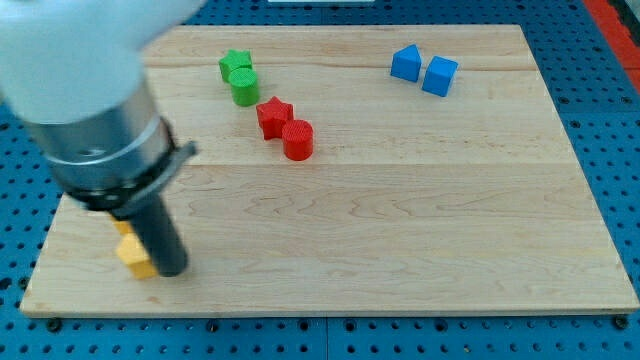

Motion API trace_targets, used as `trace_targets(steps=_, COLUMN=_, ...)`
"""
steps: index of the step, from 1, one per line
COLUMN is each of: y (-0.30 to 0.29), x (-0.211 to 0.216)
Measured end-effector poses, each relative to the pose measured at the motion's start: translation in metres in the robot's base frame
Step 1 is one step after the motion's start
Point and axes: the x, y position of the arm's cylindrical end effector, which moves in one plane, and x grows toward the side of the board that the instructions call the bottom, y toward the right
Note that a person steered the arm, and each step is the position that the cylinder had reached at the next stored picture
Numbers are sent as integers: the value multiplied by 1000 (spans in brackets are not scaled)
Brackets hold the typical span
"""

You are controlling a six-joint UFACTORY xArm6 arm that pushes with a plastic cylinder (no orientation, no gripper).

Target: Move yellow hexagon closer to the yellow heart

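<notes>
Star (272, 113) just left of cylinder (298, 139)

The arm (85, 90) is seen at the view's left, its dark rod (160, 235) angled downward, with my tip (172, 270) set near the view's bottom-left.

A large, blurred white housing (70, 50) is seen at the view's top left, rounded in outline and pale grey where shaded. Below it, a metallic grey cylindrical collar (100, 135) is fitted, banded by a darker ring at its lower edge, from which a small dark tab juts toward the view's right. From the collar a straight, dark, matte rod (155, 225) is extended, thick and cylindrical, ending in my tip (172, 270), which is blunt and rounded.
</notes>
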Motion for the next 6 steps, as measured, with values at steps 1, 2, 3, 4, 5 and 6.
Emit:
trace_targets(steps=1, y=-5, x=0)
trace_targets(steps=2, y=-14, x=0)
trace_targets(steps=3, y=-30, x=0)
trace_targets(steps=4, y=-54, x=0)
trace_targets(steps=5, y=-78, x=1)
trace_targets(steps=6, y=-99, x=3)
